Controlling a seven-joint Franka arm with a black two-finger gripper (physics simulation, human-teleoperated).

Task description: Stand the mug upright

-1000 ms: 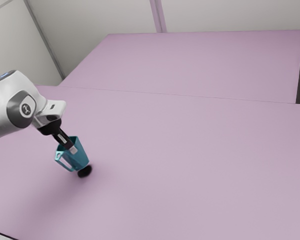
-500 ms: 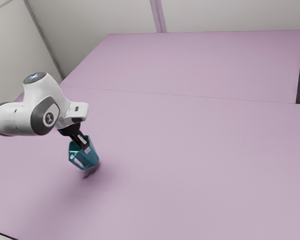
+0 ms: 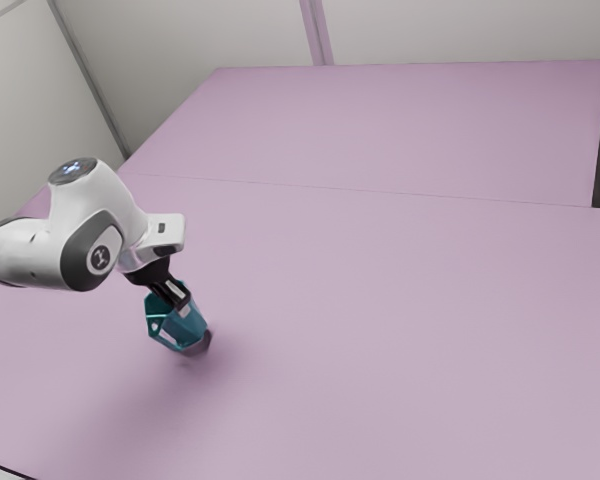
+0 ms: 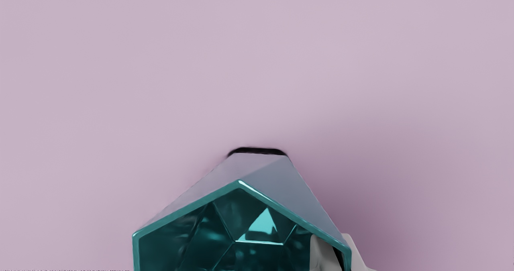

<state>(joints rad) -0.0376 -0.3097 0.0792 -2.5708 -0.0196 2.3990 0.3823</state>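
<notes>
The teal, faceted mug (image 3: 188,331) leans on a slant in the exterior view, its mouth toward the upper left and its base low over the table (image 3: 380,320). At its rim is my gripper (image 3: 180,305), pinching the side wall. Looking into the mug (image 4: 209,231) in the wrist view, I see one pale fingertip inside and the other outside, with the wall held between them at the gripper (image 4: 341,253). A dark shadow edge lies by the base; whether the base touches the table cannot be told.
The pink tabletop spreads widely toward the exterior view's right and far side, with a seam across it. Pale walls (image 3: 460,30) rise behind. No other objects stand near the mug.
My hand and the held mug have moved toward the exterior view's right, then slightly down in that view. The mug's base and its dark shadow now appear closer together.
</notes>
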